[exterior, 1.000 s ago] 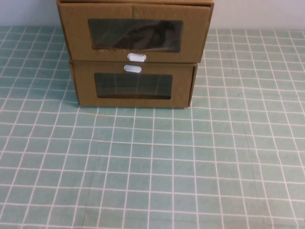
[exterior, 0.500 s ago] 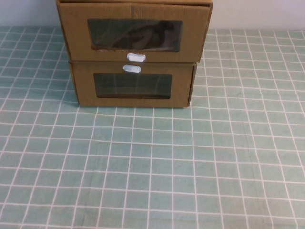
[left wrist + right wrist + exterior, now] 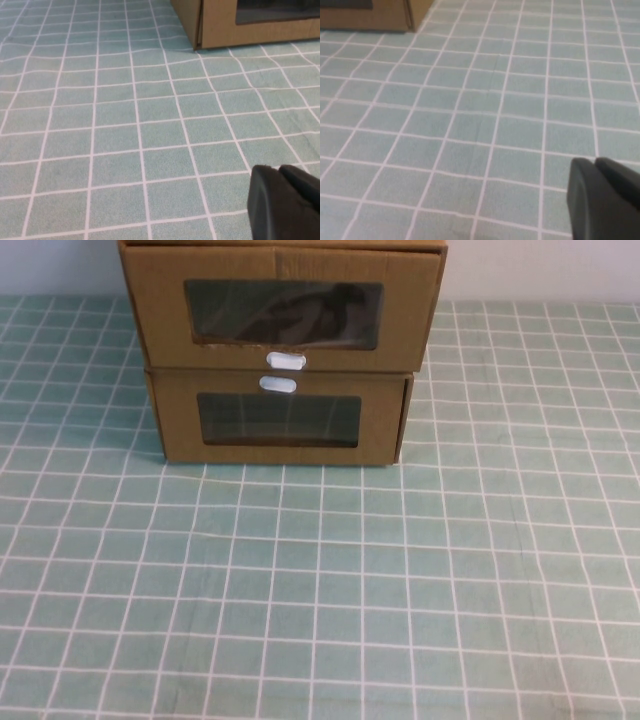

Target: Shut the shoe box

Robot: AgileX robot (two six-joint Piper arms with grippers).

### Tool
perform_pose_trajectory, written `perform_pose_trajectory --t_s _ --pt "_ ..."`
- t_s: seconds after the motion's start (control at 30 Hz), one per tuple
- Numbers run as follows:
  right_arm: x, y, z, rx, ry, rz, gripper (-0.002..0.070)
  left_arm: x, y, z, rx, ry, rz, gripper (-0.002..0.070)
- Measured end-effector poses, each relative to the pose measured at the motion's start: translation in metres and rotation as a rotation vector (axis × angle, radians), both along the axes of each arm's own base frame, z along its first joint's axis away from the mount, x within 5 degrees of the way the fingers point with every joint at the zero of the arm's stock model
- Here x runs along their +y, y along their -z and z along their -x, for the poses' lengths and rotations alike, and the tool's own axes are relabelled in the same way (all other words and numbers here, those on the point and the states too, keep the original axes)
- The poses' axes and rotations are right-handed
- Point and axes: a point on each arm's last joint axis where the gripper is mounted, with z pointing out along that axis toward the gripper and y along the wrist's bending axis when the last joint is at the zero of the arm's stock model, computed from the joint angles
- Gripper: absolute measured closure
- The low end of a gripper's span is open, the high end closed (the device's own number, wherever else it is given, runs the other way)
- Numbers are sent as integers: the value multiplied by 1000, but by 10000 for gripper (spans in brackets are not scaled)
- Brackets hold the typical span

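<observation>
— Whereabouts of the shoe box [image 3: 283,310]?
— Stacked on lower box [image 3: 280,420], long side crosswise. Well ahead of left gripper [image 3: 276,172] and right gripper [image 3: 594,164], both pressed together, hanging low; left seemingly nearer.

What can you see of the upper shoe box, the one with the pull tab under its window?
The shoe box is brown cardboard, drawer-style, sitting stacked on the lower box. Its front panel has a rectangular clear window with a dark shape showing behind it, and a small white pull tab below. Its front juts a little forward of the lower box's front. Neither hand touches it: the left hand and the right hand show only in their own wrist views, low over the checked cloth.
</observation>
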Motion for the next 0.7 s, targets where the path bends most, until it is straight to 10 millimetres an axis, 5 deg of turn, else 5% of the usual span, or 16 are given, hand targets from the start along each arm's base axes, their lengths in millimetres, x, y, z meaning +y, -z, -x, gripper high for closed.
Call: perform_pose_trajectory --t_s 0.7 --pt "-2 0 -1 -12 45 -2 690 0 0 0 0 0 0 680"
